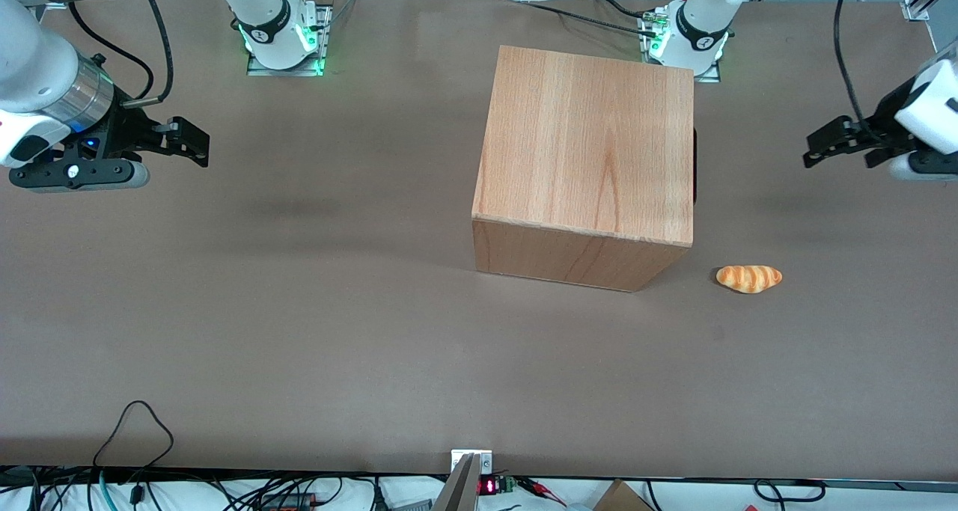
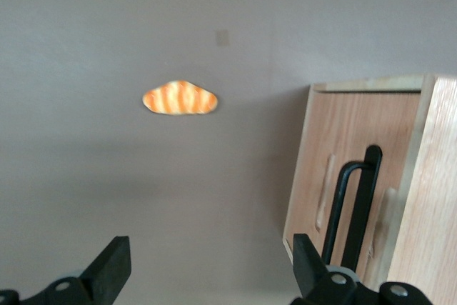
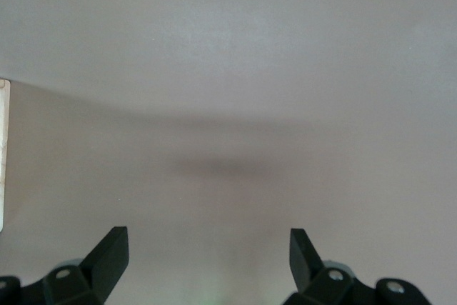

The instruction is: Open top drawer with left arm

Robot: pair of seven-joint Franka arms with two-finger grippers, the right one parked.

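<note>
The light-wood cabinet [image 1: 591, 152] stands mid-table, its front facing the working arm's end. The top drawer [image 2: 335, 176] is closed, its front flush with the cabinet; in the front view only a dark sliver of that front [image 1: 695, 167] shows. A black handle [image 2: 353, 205] runs along the panel. My left gripper [image 1: 812, 152] hovers above the table toward the working arm's end, well apart from the cabinet front and pointing at it. Its fingers [image 2: 114, 266] stand wide open with nothing between them, and the gripper [image 2: 208, 251] touches nothing.
A striped orange bread roll [image 1: 749, 278] [image 2: 180, 98] lies on the brown table [image 1: 299, 309], nearer the front camera than the gripper and beside the cabinet's front corner. The arm bases [image 1: 685, 40] stand at the table edge farthest from the camera.
</note>
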